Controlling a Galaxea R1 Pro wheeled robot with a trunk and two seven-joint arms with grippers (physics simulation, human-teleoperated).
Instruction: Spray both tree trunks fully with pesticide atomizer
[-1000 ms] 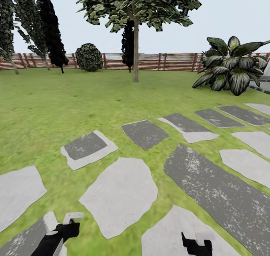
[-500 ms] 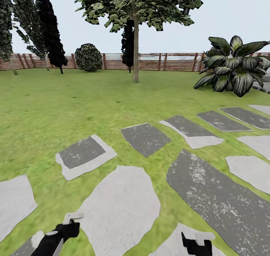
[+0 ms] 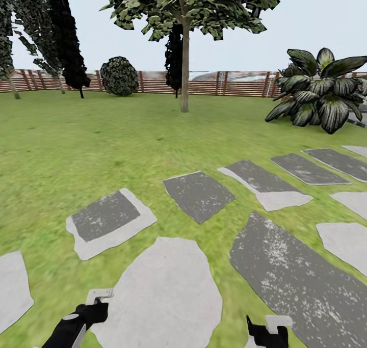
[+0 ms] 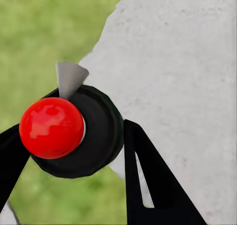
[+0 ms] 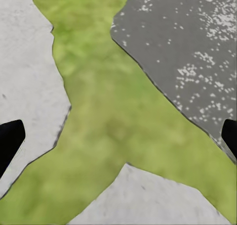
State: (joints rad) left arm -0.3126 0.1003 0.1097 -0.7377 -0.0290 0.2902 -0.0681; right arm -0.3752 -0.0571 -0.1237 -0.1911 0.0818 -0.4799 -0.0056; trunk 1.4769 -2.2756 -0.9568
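My left gripper (image 3: 85,315) is shut on the pesticide atomizer (image 3: 100,295), low at the left of the head view. In the left wrist view the atomizer (image 4: 52,127) shows a red ball top, a round black body and a grey nozzle between the black fingers (image 4: 148,175). At the bottom right my right gripper (image 3: 267,332) is open and holds nothing; grass and paving lie under it (image 5: 118,136). Far ahead on the lawn stands a tree with a straight grey-tan trunk (image 3: 184,68) and leaves only high up. The floor (image 3: 76,144) is green grass.
Grey and whitish stepping stones (image 3: 199,194) cross the grass just ahead and to the right. A big broad-leaved plant (image 3: 318,90) stands at the right. A slatted brown fence (image 3: 229,83) closes the back, with a round shrub (image 3: 120,76) and dark narrow trees (image 3: 66,37) at the left.
The whole view has shifted: the stepping stones slide down and outward in the picture, so the camera has moved forward. Both grippers keep their places and states.
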